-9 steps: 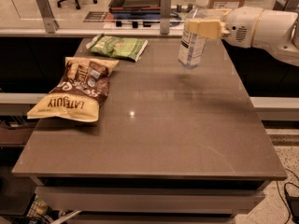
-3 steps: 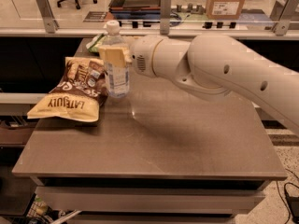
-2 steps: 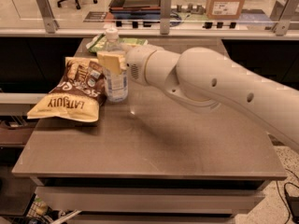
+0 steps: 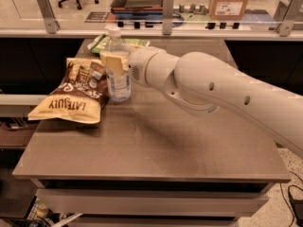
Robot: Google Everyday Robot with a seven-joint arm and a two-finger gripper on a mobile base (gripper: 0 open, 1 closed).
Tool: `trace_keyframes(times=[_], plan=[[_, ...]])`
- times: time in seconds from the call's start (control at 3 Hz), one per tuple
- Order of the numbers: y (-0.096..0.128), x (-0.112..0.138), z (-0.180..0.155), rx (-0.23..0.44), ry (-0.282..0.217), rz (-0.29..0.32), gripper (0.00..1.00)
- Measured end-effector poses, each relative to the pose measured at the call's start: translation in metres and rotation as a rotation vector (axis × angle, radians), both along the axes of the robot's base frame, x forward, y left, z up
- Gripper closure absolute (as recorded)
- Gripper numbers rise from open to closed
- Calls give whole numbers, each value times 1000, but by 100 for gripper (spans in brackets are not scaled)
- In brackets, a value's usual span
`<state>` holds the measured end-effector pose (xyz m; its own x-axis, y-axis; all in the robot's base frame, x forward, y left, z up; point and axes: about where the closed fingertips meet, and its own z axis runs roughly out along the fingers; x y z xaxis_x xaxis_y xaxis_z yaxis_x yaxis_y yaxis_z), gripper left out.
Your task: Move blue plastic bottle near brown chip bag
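The blue plastic bottle (image 4: 117,74) is clear with a white cap and stands upright at the left of the table, its base on or just above the top. It is right beside the brown chip bag (image 4: 75,90), a yellow and brown "LATE JULY" bag lying flat at the table's left edge. My gripper (image 4: 115,62) comes in from the right on a thick white arm and is shut on the bottle's upper body, one cream finger across its front.
A flat green bag (image 4: 101,43) lies behind the bottle at the table's (image 4: 156,145) back left. A railing with metal posts (image 4: 166,6) runs behind the table. A cardboard box (image 4: 230,1) stands beyond it.
The arm has carried the bottle from the table's back right across to the left. In the last second it moved slightly closer to the chip bag and lower.
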<state>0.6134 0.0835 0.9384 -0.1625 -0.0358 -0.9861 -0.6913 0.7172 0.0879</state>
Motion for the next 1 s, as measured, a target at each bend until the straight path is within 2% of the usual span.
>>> trace_keyframes(times=[0.33,0.67,1.0], plan=[[0,0,1,0,0,0,100],[0,0,1,0,0,0,83],[2,-1,2,-1,-2,3,59]])
